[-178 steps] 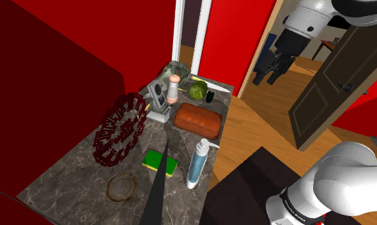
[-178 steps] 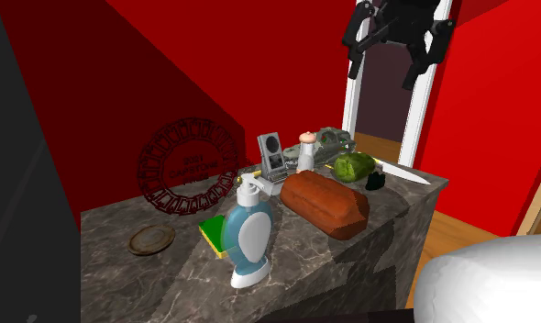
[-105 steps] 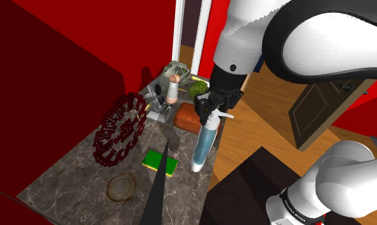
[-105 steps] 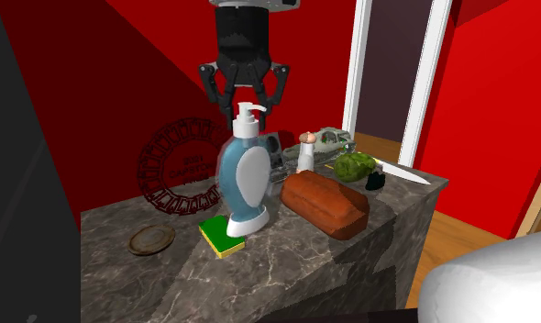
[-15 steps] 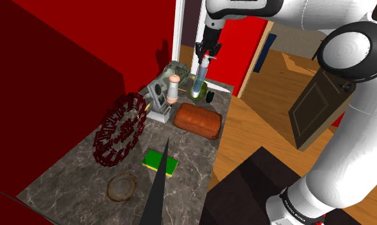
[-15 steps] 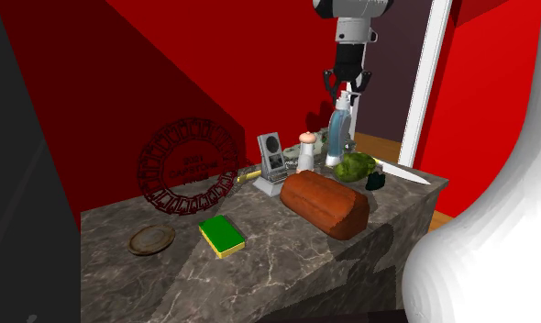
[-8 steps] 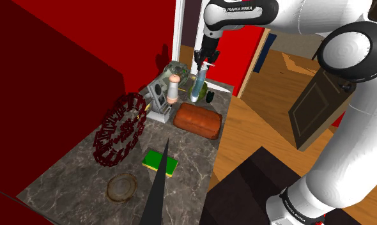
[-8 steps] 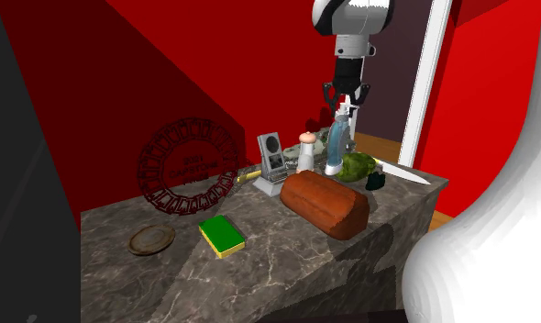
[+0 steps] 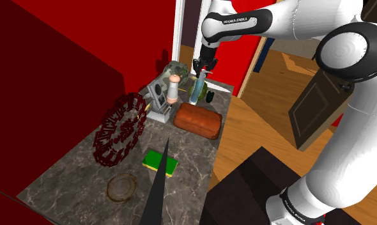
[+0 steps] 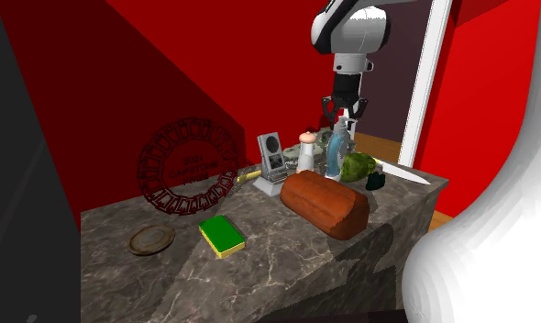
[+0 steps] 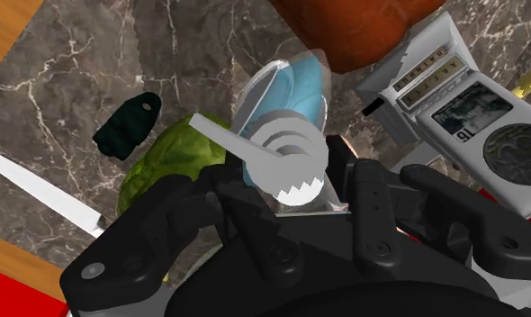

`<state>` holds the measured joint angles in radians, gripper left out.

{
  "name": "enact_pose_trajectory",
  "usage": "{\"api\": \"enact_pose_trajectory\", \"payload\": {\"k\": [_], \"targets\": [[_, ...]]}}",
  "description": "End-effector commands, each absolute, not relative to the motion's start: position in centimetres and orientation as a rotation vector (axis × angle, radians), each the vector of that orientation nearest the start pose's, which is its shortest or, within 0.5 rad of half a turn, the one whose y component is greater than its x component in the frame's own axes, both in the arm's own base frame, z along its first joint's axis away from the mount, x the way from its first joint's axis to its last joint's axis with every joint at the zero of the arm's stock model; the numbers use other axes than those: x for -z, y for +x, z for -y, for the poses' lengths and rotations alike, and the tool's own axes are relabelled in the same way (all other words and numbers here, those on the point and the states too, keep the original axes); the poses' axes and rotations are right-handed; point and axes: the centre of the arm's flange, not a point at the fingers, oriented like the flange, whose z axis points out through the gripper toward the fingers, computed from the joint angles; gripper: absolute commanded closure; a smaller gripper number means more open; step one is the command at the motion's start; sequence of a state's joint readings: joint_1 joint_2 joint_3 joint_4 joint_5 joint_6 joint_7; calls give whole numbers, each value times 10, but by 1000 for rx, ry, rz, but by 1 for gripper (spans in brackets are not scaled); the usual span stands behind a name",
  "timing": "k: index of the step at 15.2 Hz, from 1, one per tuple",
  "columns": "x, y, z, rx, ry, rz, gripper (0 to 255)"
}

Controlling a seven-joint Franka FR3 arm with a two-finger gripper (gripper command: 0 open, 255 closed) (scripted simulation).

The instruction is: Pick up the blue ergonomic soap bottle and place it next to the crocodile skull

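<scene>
The pincer [image 9: 202, 66] is clamped on the white pump of the blue soap bottle [image 9: 195, 91], which hangs upright directly below it. Just beside the bottle are a green cabbage [image 10: 356, 166] and a brown loaf [image 9: 197, 120]. The crocodile skull [image 9: 176, 69] lies a little beyond them on the marble desk [image 9: 72, 174].

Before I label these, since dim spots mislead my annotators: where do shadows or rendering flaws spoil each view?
Shoulder view: a black wedge rises from the bottom edge across the green sponge; the red wall beside it lies in deep shadow. Second exterior view: a diagonal shadow edge splits the red wall. Wrist view: the pump of the soap bottle shows a jagged, clipped edge.
</scene>
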<state>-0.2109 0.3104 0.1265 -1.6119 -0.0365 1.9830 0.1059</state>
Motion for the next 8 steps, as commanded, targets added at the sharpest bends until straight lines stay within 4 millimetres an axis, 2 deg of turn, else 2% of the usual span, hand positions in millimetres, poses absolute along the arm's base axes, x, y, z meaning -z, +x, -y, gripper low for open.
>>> {"api": "enact_pose_trajectory", "payload": {"k": [1,4,8], "targets": [[-443,655,66,101,-3122,-288,255],[-429,655,66,101,-3122,-288,255],[-429,655,66,101,-3122,-288,255]]}}
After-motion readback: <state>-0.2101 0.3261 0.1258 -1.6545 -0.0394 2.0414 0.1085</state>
